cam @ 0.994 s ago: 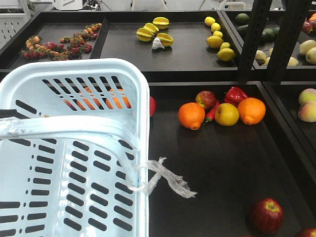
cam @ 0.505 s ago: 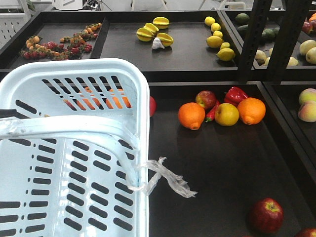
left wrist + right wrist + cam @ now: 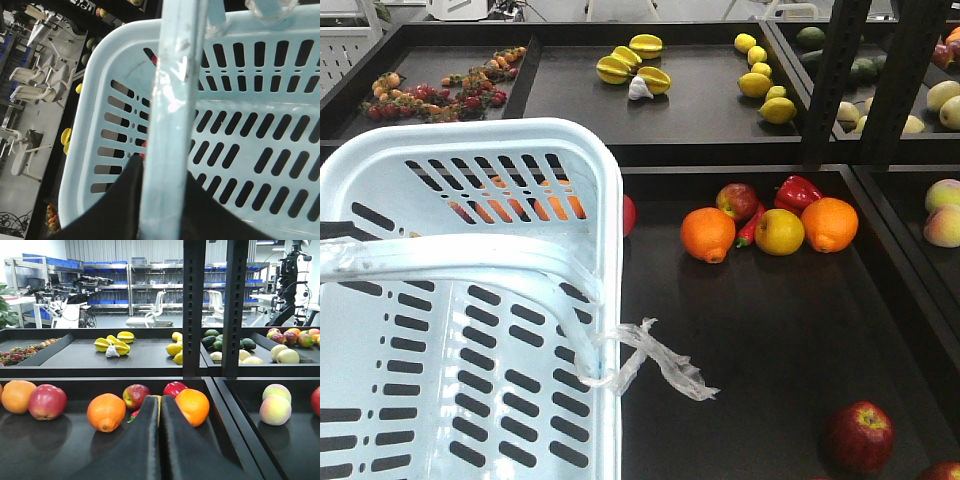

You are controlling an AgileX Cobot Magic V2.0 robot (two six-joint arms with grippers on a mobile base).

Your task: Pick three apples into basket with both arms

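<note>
Across the last second nothing has shifted: the basket (image 3: pixel 470 150), its wisp of clear film (image 3: pixel 655 365) and every fruit lie just as they did, so the task has not advanced, and I judge this a pause before the first pick. At the left, the left gripper (image 3: pixel 164 172) is clamped round the basket's band handle (image 3: pixel 172 100), and the basket fills the near left of the scene; no apple shows inside it in either view. Just right of its far wall a red apple (image 3: pixel 629 214) peeks out, half hidden. Further right, a 2nd apple (image 3: pixel 737 200) sits just behind an orange (image 3: pixel 707 234) in the far cluster, near a red pepper (image 3: pixel 798 190). The right gripper (image 3: pixel 160 400) has its fingers pressed together on nothing and points at that cluster from close by. At the near right of the dark tray (image 3: pixel 740 330) lie a 3rd apple (image 3: pixel 860 436) and a 4th apple (image 3: pixel 942 472), the latter cut by the frame edge; all 3 picks remain
</note>
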